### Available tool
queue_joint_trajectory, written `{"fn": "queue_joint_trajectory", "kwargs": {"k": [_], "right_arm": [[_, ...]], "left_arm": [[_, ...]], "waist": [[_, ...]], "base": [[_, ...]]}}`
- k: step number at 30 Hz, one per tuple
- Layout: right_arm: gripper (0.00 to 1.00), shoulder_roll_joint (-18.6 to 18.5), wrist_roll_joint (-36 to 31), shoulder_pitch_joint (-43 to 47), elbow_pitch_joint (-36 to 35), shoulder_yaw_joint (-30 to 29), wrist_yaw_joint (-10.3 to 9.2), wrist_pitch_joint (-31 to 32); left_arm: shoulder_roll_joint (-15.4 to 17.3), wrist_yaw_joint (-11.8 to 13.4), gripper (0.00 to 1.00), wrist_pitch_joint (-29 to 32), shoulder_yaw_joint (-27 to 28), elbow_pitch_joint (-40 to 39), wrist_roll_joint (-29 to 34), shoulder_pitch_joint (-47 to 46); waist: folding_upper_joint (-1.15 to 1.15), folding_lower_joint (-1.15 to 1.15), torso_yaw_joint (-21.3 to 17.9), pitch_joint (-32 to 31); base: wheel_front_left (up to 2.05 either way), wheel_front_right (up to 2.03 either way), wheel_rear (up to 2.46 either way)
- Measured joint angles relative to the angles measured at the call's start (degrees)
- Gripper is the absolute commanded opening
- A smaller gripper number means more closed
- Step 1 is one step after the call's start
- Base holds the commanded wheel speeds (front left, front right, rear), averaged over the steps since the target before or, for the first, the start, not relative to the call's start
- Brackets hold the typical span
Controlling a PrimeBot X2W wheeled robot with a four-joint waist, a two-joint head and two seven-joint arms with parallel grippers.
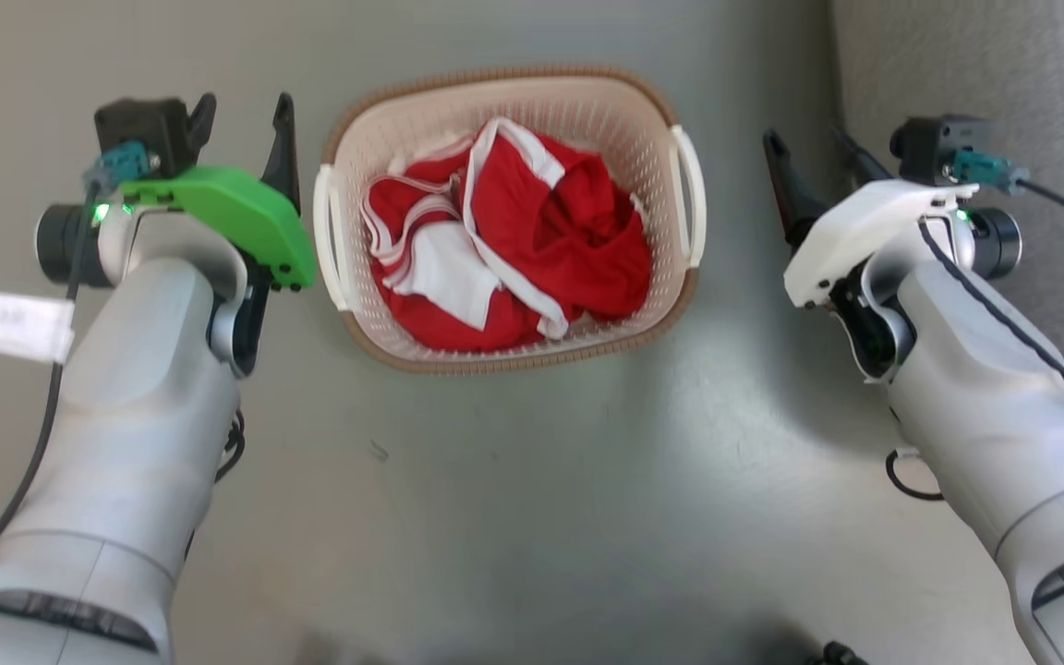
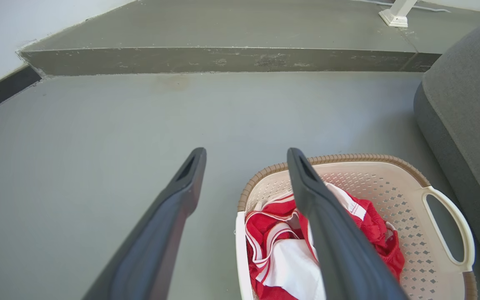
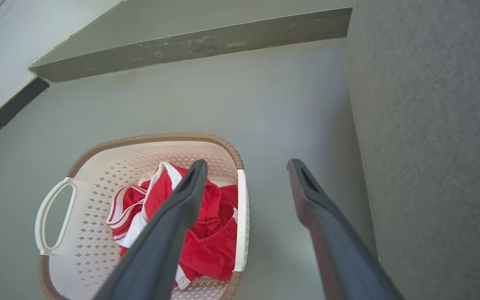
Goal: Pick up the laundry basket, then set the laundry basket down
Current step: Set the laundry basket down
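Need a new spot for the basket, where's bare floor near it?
Bare floor: on the near side of the basket, and beyond it up to the step. Crowded: the strip between basket and sofa, holding the right claw; the left claw sits by the other side.

A smooth grey-green floor (image 1: 513, 480) is carrying everything here. The laundry basket (image 1: 578, 115) is sitting upright directly on it, with bare floor showing along its near side and past both handles. A grey upholstered piece of furniture (image 2: 465, 116) is standing on the floor near the basket's right side, apart from it. Farther off, a low step (image 2: 223, 60) is rising across the floor, and a white post base (image 2: 394, 16) is resting on that upper level
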Motion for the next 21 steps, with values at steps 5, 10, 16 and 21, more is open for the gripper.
{"fn": "queue_joint_trajectory", "kwargs": {"k": [5,10,16,21], "right_arm": [[1.00,-0.5,-1.3,2.8,-3.3,-1.7,-1.15,0.0],[1.00,-0.8,-2.3,6.0,-7.9,-4.8,-3.21,0.0],[1.00,-1.1,-4.4,10.4,-13.0,-7.8,-4.74,0.0],[1.00,-1.1,-7.3,15.0,-17.3,-8.9,-5.84,0.0]], "left_arm": [[1.1,1.3,1.00,0.0,2.0,-5.5,1.3,3.9],[1.8,2.8,1.00,0.0,4.1,-11.1,3.6,8.6],[2.3,4.1,1.00,0.0,6.4,-18.5,5.6,14.0],[2.3,4.8,1.00,0.0,8.7,-25.6,8.2,18.9]], "waist": [[0.00,0.00,-0.2,-4.0],[0.00,0.00,-0.5,-8.1],[0.00,0.00,-1.0,-12.9],[0.00,0.00,-1.3,-17.4]], "base": [[0.00,0.00,0.00],[0.00,0.00,0.00],[0.00,0.00,0.00],[0.00,0.00,0.00]]}}
